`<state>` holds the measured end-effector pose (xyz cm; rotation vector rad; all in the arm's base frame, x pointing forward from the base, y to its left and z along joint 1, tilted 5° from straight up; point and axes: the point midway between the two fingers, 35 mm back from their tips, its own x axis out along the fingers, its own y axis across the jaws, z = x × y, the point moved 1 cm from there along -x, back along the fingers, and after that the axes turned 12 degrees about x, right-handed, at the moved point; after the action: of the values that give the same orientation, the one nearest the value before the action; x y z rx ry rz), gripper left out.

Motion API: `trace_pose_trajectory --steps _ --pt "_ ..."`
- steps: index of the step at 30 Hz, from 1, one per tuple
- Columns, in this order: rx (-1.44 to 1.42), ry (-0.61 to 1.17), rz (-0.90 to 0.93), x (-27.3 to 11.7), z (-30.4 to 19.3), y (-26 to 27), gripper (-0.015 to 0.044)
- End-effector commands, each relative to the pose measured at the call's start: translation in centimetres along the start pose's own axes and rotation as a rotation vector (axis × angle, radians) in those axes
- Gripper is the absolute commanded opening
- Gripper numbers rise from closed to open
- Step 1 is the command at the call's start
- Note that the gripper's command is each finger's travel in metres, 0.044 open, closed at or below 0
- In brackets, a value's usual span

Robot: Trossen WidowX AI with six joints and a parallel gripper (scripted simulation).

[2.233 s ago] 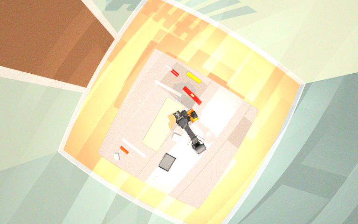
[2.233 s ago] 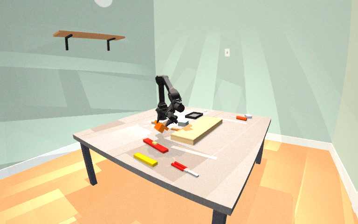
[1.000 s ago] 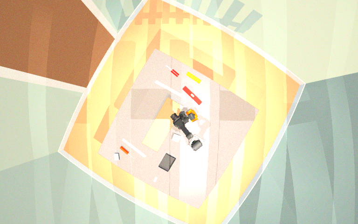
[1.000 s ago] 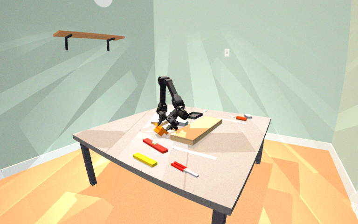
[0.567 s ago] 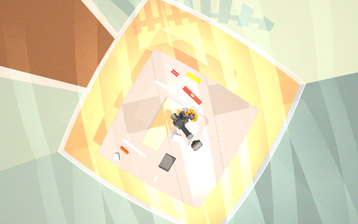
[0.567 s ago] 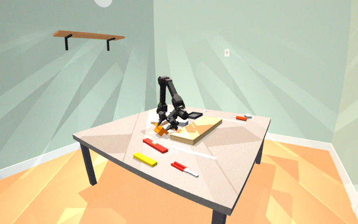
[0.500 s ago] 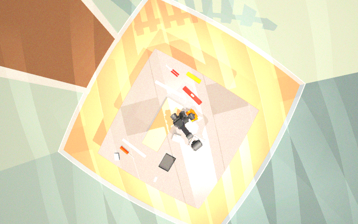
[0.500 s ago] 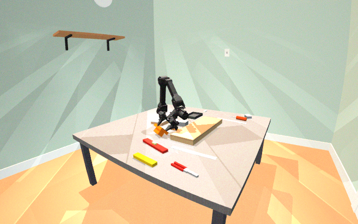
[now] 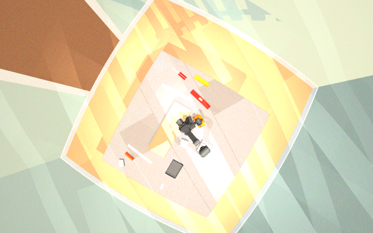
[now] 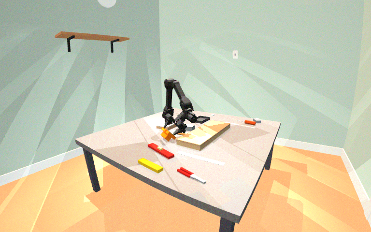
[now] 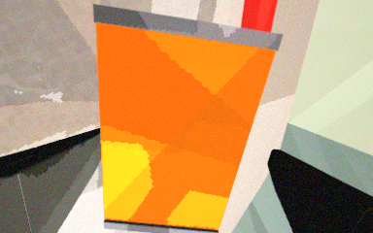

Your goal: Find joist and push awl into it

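1. The gripper (image 9: 194,122) (image 10: 169,131) (image 11: 189,147) has its fingers apart and clamps nothing; in the wrist view a gap shows between the orange block and the finger on the right of the picture.
2. The orange block (image 9: 202,123) (image 10: 166,134) (image 11: 170,121), apparently the stud finder, sits between the open fingers, tilted in the exterior view, with grey at both ends. It is beside the panel and outside the tray; whether it touches the bench (image 9: 247,131) (image 10: 117,142) is unclear.
3. The pale wooden panel (image 9: 158,148) (image 10: 210,131) lies flat just beside the gripper.
4. A small orange piece (image 10: 180,134) shows near the panel's edge; I cannot tell what it is.
5. A grey block (image 9: 184,141) (image 10: 191,127) sits near the panel.
6. The red level (image 9: 196,94) (image 10: 164,152) lies near the orange block, the yellow bar (image 9: 201,80) (image 10: 149,165) beyond it.
7. The red-handled tool (image 9: 182,75) (image 10: 186,172) lies near the yellow bar.
8. The dark tray (image 9: 174,169) (image 10: 208,118) is flat on the bench, apart from the panel.
9. Farther off lies an orange-red handle (image 9: 129,156) (image 10: 249,122) with a thin shaft, possibly the awl, a small grey block beside it.
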<state>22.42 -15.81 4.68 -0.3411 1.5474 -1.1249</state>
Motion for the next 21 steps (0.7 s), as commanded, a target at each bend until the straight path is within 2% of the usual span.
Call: trace_pose_trajectory --steps 1,8,16,17,18,21 --pt "0.006 -0.002 0.004 -0.7 0.1 0.0 0.0440" --pt "0.005 -0.002 0.006 -2.2 0.2 -0.2 0.0440" --pt "-0.001 0.001 0.006 -11.0 0.1 -4.2 0.0440" --pt "-0.001 0.001 0.005 -11.2 0.1 -4.3 0.0440" --pt "-0.012 0.005 0.000 -8.5 0.4 -2.7 0.0440" --pt "-0.012 0.005 0.000 -8.5 0.4 -2.7 0.0440"
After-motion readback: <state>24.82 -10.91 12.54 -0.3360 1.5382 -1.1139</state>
